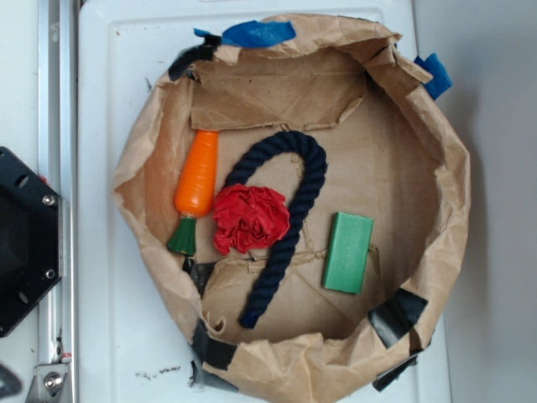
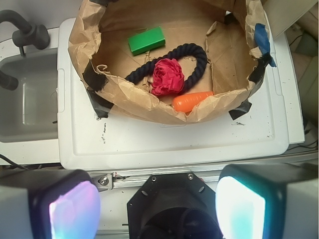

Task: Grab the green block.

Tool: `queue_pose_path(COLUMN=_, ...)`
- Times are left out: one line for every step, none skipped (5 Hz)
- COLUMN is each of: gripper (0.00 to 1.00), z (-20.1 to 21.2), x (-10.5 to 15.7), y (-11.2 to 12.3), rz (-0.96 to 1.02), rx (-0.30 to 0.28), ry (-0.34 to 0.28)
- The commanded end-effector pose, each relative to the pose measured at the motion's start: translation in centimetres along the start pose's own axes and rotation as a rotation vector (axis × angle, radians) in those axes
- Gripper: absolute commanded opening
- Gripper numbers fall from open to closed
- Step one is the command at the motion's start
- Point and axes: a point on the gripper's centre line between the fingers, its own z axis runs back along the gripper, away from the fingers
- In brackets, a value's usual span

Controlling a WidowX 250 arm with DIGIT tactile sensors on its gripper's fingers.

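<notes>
We had barely begun: our gripper [image 2: 157, 206] hung wide open, well short of the paper basket [image 2: 149, 107], the green block [image 2: 146, 40] lying untouched inside.

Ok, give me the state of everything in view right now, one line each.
green block: lying flat in the paper bin, untouched
gripper: open, away from the bin, holding nothing
carrot: lying on its side
rope: lying in an arch around the red cloth
red cloth: crumpled
paper bin: open-topped, rim taped
</notes>
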Motion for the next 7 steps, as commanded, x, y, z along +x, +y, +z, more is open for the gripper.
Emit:
queue_pose_path(gripper=1.00, z=0.0, x=0.0, y=0.0, rz=0.000, rx=0.000, ry=0.000)
queue_pose_path(gripper=1.00, z=0.0, x=0.0, y=0.0, rz=0.000, rx=0.000, ry=0.000)
queue_pose_path(gripper=1.00, z=0.0, x=0.0, y=0.0, rz=0.000, rx=0.000, ry=0.000)
queue_pose_path(gripper=1.00, z=0.0, x=0.0, y=0.0, rz=0.000, rx=0.000, ry=0.000)
queue_pose_path(gripper=1.00, z=0.0, x=0.0, y=0.0, rz=0.000, rx=0.000, ry=0.000)
queue_pose_path(gripper=1.00, z=-0.2, x=4.0, y=-0.1, rz=0.086, rx=0.009, ry=-0.074)
queue_pose_path(gripper=1.00, z=-1.2, x=7.0, y=-0.3, rz=0.182, rx=0.010, ry=-0.067)
